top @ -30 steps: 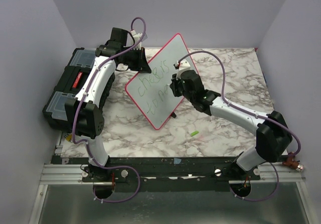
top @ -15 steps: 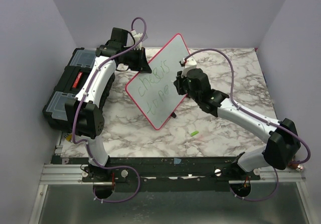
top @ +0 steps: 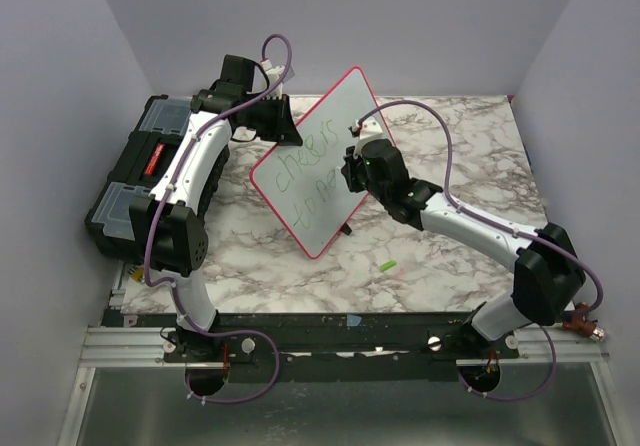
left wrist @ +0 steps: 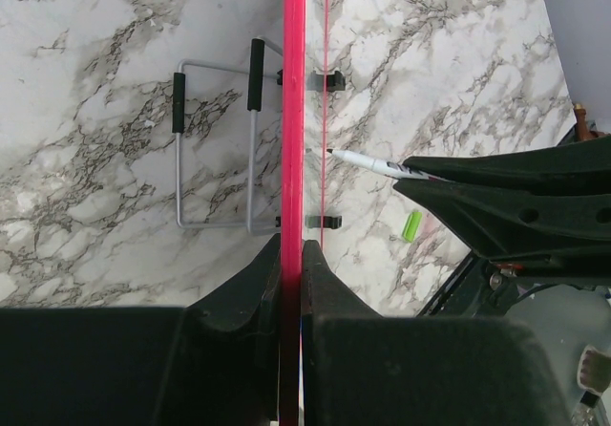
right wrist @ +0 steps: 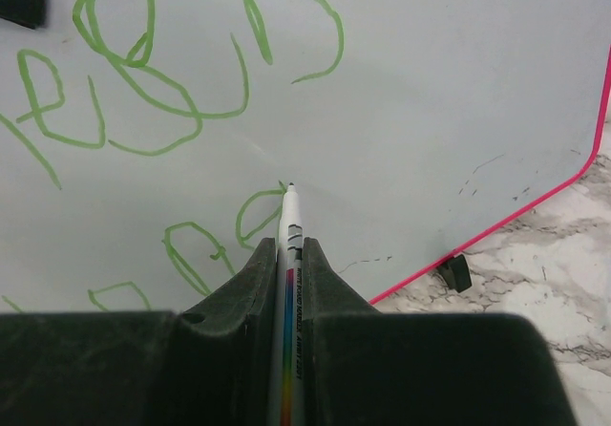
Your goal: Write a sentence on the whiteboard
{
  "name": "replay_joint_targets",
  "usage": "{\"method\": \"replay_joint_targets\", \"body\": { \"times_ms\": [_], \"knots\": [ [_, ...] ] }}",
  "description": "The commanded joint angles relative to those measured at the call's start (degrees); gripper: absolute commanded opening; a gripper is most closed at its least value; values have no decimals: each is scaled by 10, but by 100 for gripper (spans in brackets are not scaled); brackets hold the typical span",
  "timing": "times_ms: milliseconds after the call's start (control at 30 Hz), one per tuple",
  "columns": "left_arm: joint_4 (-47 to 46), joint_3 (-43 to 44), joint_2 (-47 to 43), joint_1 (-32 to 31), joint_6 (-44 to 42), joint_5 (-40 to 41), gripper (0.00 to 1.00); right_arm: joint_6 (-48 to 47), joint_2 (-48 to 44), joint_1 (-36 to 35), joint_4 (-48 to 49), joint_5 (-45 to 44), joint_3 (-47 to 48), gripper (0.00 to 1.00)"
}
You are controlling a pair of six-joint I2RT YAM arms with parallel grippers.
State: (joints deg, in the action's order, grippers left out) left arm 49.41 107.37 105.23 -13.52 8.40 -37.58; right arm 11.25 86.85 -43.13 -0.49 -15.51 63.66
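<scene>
The whiteboard (top: 318, 131) stands tilted on the marble table, its white face turned to the right arm. My left gripper (top: 279, 124) is shut on its upper left rim; in the left wrist view the rim (left wrist: 293, 111) runs edge-on between the closed jaws of the left gripper (left wrist: 292, 254). My right gripper (right wrist: 288, 254) is shut on a white marker (right wrist: 290, 230). The marker's tip rests at the end of a green stroke in the second line of the sentence (right wrist: 143, 73). From above, the green sentence (top: 303, 164) shows "cheers" over a shorter line, and the right gripper (top: 353, 169) hides its end.
A black toolbox (top: 140, 166) sits at the table's left edge behind the left arm. The green marker cap (top: 386, 265) lies on the marble in front of the board. A wire stand (left wrist: 215, 139) props the board from behind. Purple walls enclose three sides.
Half a second ago the right gripper had drawn a little to the right of the writing; it is now back at the board's face. The left arm and board have not moved.
</scene>
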Motion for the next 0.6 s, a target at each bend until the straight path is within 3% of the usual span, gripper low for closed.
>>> {"method": "replay_joint_targets", "body": {
  "times_ms": [0, 567],
  "knots": [
    [-9, -6, -9, 1, -40, 22, 0, 13, 22, 1, 30, 12, 26, 1],
    [-6, 4, 1, 7, -40, 15, 0, 22, 41, 14, 30, 32, -9, 1]
  ]
}}
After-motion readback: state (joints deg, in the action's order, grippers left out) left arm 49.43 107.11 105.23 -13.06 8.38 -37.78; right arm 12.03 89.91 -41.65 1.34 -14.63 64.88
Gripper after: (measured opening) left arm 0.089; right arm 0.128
